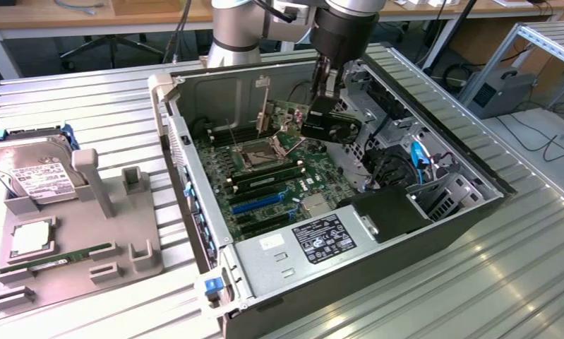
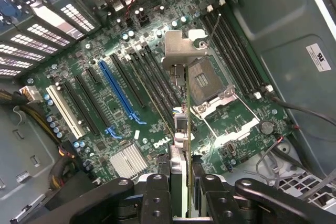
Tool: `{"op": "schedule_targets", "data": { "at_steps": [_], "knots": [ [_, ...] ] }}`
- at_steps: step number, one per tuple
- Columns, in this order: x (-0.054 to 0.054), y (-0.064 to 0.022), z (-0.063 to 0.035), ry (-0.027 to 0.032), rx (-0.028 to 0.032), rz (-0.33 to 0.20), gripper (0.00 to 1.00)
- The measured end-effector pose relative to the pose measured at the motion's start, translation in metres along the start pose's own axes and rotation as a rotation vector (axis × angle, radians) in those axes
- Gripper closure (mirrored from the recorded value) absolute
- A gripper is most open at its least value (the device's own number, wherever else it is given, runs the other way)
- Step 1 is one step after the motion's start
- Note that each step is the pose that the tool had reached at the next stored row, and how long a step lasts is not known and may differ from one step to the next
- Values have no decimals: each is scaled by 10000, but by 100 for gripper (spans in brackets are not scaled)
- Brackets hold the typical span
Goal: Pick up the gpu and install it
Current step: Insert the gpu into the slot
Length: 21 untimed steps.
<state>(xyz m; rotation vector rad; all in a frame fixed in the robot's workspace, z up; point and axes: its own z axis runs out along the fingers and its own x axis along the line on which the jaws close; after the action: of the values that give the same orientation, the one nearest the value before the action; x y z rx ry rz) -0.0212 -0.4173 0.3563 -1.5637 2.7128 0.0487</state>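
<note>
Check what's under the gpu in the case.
The gpu, held by the gripper, hangs over the motherboard, between the black slots and the CPU socket. The strip directly beneath its edge is covered.

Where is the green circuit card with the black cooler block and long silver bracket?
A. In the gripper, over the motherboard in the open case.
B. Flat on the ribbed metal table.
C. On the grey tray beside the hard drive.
A: the gripper clamps the gpu card above the green motherboard inside the open case.

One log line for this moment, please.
gripper: shut on gpu | gpu: upright inside computer case, above motherboard | hard drive: on gray holder outside case
</note>
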Motion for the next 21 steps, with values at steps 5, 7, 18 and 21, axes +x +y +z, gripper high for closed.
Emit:
{"op": "schedule_targets", "data": {
  "at_steps": [5,7,18,21],
  "knots": [
    [0,0,0,4,-5,-191,73],
    [0,0,0,6,-6,-274,73],
    [0,0,0,17,-18,-758,73],
    [0,0,1,19,-21,-877,73]
  ]
}}
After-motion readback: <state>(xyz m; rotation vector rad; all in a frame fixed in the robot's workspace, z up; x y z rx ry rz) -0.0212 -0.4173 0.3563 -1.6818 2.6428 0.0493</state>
